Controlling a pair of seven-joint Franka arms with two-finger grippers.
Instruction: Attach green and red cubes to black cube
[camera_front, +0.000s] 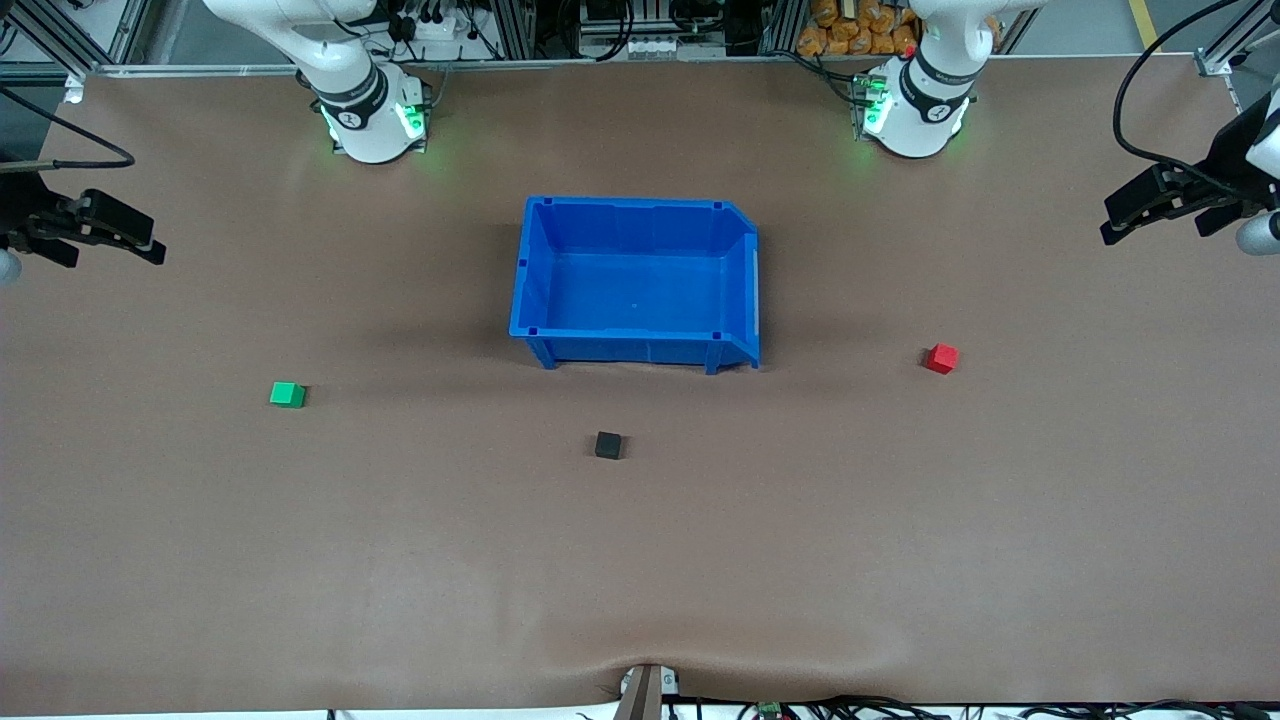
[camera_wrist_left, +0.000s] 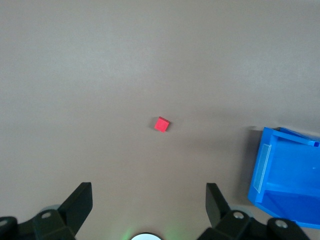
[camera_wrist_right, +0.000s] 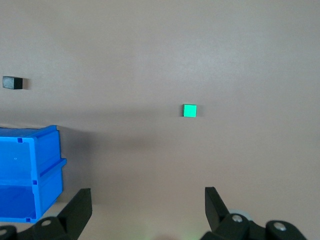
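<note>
Both claws, left (camera_wrist_left: 145, 202) and right (camera_wrist_right: 145, 202), hang open and empty over the bench (camera_front: 400, 560) ends, waiting. Green cube (camera_front: 287, 394), black cube (camera_front: 608, 445) and red cube (camera_front: 941, 358) lie well apart; none shows writing.

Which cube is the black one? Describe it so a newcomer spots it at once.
Start at the blue bin in the middle of the table. The black cube sits alone on the brown mat just nearer the front camera than the bin. The green cube and red cube lie toward the table's ends; only this one is black.

White arms (camera_front: 350, 90) with green-lit bases, black end effectors.
</note>
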